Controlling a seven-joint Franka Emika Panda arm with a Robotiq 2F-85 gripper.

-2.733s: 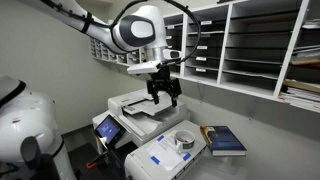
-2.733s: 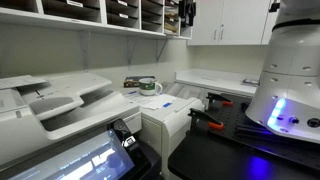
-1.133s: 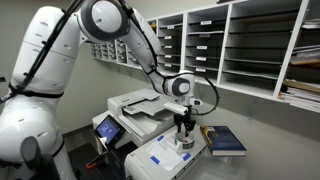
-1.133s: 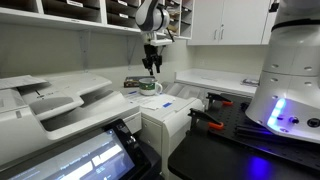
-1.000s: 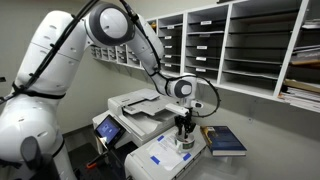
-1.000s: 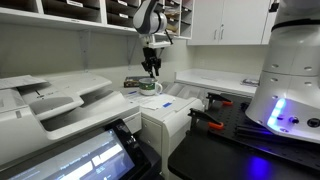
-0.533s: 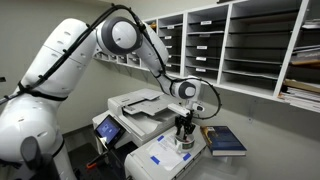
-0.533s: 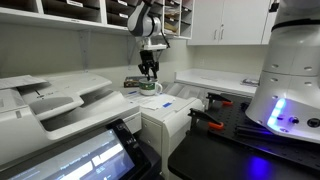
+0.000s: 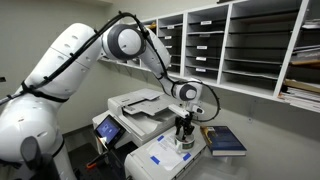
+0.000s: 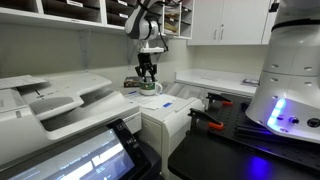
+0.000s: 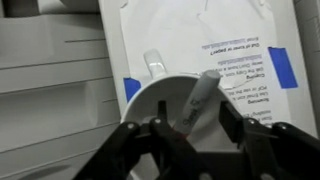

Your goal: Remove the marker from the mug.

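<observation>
The marker leans tilted inside the mug. The mug stands on a white machine's top surface, with a dark blue book near it on the right. The claw hangs open just above the mug, fingers spread on either side of the marker, not pinching it.

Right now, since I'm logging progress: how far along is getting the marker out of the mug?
Done: the end effector is positioned low over the mug, jaws open on either side of the marker. In hand: lining up the grasp; nothing is gripped, and the marker leans inside the mug. Left: close on the marker, lift it clear and set it down.
</observation>
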